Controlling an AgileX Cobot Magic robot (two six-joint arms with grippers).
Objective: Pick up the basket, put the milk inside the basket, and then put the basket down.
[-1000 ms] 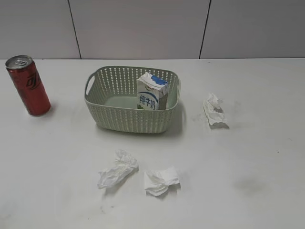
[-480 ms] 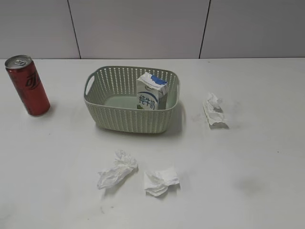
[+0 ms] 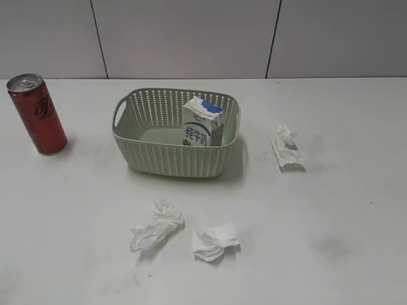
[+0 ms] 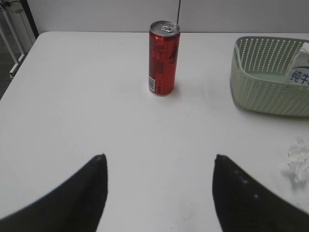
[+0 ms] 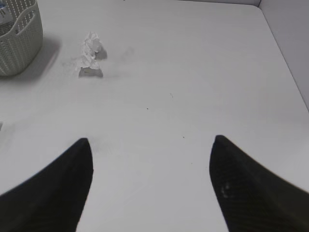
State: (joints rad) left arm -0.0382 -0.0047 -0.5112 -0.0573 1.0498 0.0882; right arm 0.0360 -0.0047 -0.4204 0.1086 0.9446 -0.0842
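Note:
The pale green basket (image 3: 172,152) stands on the white table, middle back. The milk (image 3: 202,122), a white carton with a blue top, stands upright inside it at the right. The basket also shows in the left wrist view (image 4: 270,92) with a bit of the milk (image 4: 300,72), and its corner in the right wrist view (image 5: 19,43). My left gripper (image 4: 158,157) is open and empty over bare table, well short of the basket. My right gripper (image 5: 150,140) is open and empty over bare table, to the right of the basket. Neither gripper shows in the exterior view.
A red can (image 3: 37,114) stands at the back left, also in the left wrist view (image 4: 163,58). Crumpled tissues lie in front of the basket (image 3: 156,225) (image 3: 215,241) and to its right (image 3: 285,147); that one shows in the right wrist view (image 5: 91,53).
The basket with the milk did not move. Nothing else moved either.

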